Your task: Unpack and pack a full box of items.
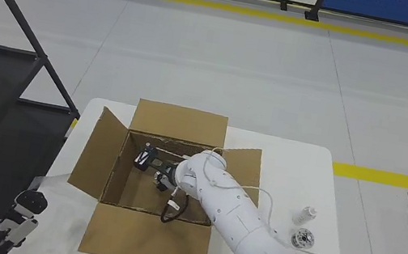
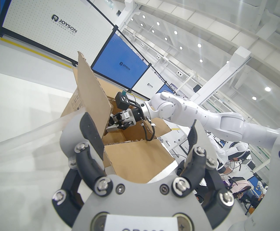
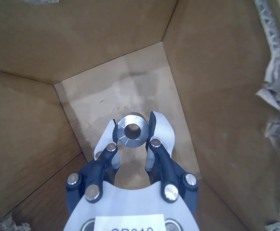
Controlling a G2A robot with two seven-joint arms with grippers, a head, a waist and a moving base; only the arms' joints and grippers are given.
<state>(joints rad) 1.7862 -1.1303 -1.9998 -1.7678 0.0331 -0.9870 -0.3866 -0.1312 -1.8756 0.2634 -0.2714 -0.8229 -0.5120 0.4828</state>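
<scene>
While the white desk (image 1: 297,156) is carrying the open cardboard box (image 1: 180,121), the left end effector (image 2: 141,123) is hanging outside it with fingers spread, holding nothing. The right end effector (image 3: 133,119) is reaching deep inside, clenching a short steel sleeve (image 3: 143,129) between its pads, just above the box's bottom. Being rigid, smooth and probably heavy for its bulk, the sleeve is likely calling for a firm squeeze across its round wall.

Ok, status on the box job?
Right pincer deep in cardboard box, shut on metal sleeve. Left pincer open, outside box. Nothing seen in the way.
</scene>
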